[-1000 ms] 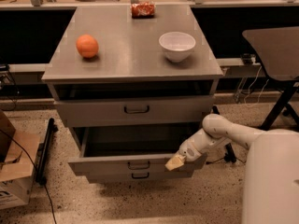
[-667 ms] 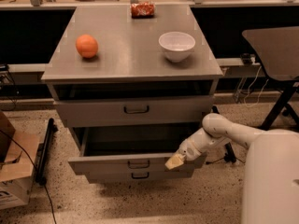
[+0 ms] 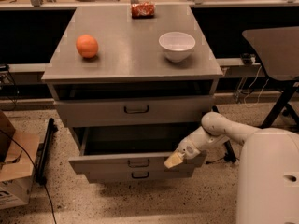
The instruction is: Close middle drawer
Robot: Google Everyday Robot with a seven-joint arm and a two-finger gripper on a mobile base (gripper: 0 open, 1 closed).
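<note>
The middle drawer (image 3: 107, 163) of the grey cabinet (image 3: 135, 55) stands pulled out, its inside dark and its low flat front facing me with a small dark loop handle (image 3: 138, 163). My gripper (image 3: 174, 160) is at the right part of that drawer front, its yellowish tip against or just in front of the front panel, right of the handle. The white arm reaches to it from the lower right. The top drawer (image 3: 135, 110) above is slightly open. The bottom drawer (image 3: 140, 175) shows just below the middle one.
On the cabinet top sit an orange (image 3: 87, 46), a white bowl (image 3: 176, 45) and a red packet (image 3: 142, 9). A cardboard box (image 3: 14, 171) and a dark bar with a cable lie on the floor at left. A dark table (image 3: 275, 45) stands at right.
</note>
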